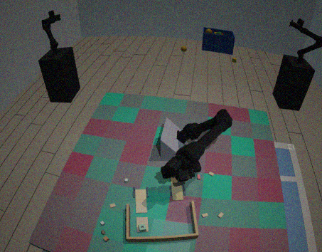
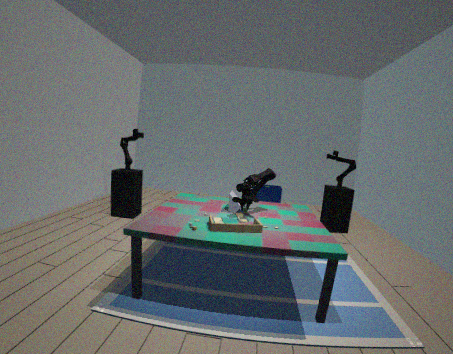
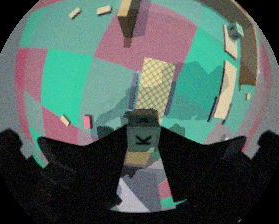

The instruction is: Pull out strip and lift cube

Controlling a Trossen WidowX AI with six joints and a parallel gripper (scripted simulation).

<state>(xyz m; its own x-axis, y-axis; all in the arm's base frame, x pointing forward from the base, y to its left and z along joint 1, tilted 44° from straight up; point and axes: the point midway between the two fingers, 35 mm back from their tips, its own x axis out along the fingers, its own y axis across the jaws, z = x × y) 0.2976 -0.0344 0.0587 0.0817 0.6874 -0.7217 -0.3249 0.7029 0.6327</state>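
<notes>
My gripper (image 1: 178, 176) (image 2: 244, 210) (image 3: 142, 128) is low over the table, just behind the open side of a U-shaped wooden frame (image 1: 160, 236) (image 2: 235, 228). It is shut on a small grey-green cube with a dark mark on top (image 3: 142, 137). The arm mostly hides the cube in the top and exterior views. A pale strip (image 1: 177, 193) (image 3: 154, 86) lies in front of the fingers and runs toward the frame. A second pale strip (image 1: 141, 201) (image 3: 227, 91) lies to the gripper's right. A separate short piece (image 1: 142, 224) lies inside the frame and carries a small teal cube.
Small loose blocks lie around on the chequered table top: a white one (image 1: 126, 180), a pink one (image 1: 198, 176), and tan ones (image 1: 205, 214) (image 1: 112, 205). A grey slanted panel (image 1: 169, 137) stands behind the arm. Two black pedestals (image 1: 59, 74) (image 1: 293, 82) and a blue bin (image 1: 217, 40) stand on the floor.
</notes>
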